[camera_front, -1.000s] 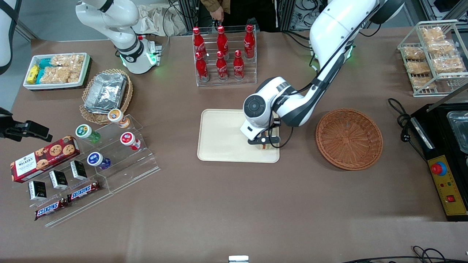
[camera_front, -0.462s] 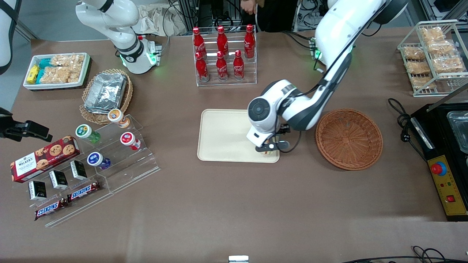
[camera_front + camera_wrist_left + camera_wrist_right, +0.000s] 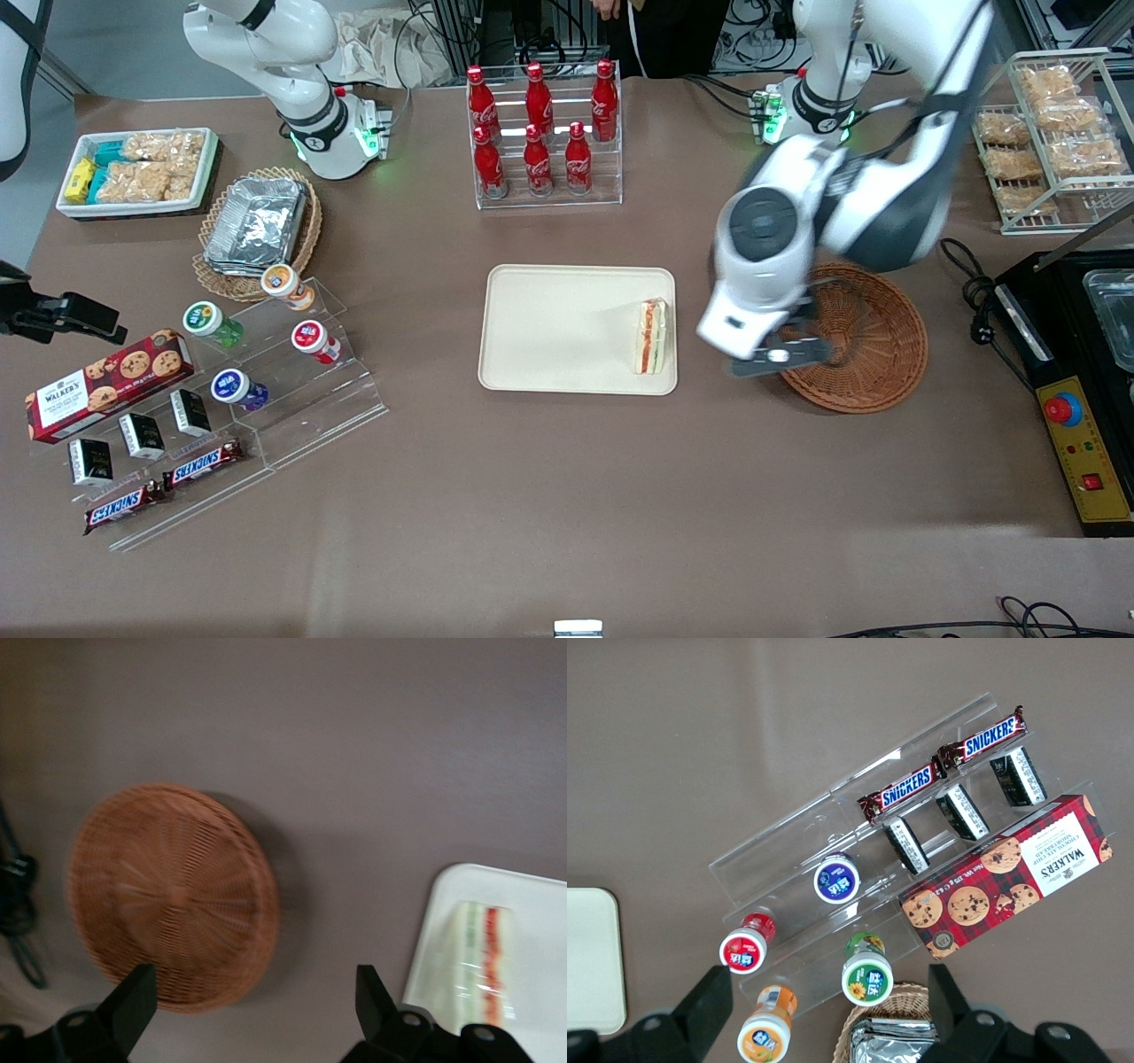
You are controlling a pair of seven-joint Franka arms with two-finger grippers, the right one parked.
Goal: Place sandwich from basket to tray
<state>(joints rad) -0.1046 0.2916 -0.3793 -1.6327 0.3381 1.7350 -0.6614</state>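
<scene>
1. Found the hand (image 3: pixel 780 358) up in the air, over the edge of the basket (image 3: pixel 868 341) that sits closest to the tray (image 3: pixel 549 328).
2. Saw its two fingers (image 3: pixel 133 997) spread wide apart, with nothing held between them. Open and empty, then.
3. Compared that with one second before: hand down low on the tray, pressed close over the sandwich (image 3: pixel 653 337). Half a second before: still low there, at the tray's end near the basket.
4. So, two changes: let go of the sandwich, then pulled up and away toward the working arm's end of the worktop (image 3: pixel 567 496).
5. Spotted the sandwich lying alone on the tray, just inside the rim at the end closest to the basket. Touched by nothing. Red-orange and green stripes of filling showing on top.
6. Checked from the wrist camera too: same sandwich on the same pale tray, well apart from the basket, with bare brown worktop between them.
7. Looked inside the basket: only woven wicker, no food left in it.
8. Judged the job as good as done: sandwich out of the basket and resting on the tray.
9. Nothing left to carry, probably. Only moving the arm back out of the way, and keeping clear of the tray so as not to bump the sandwich off.
</scene>
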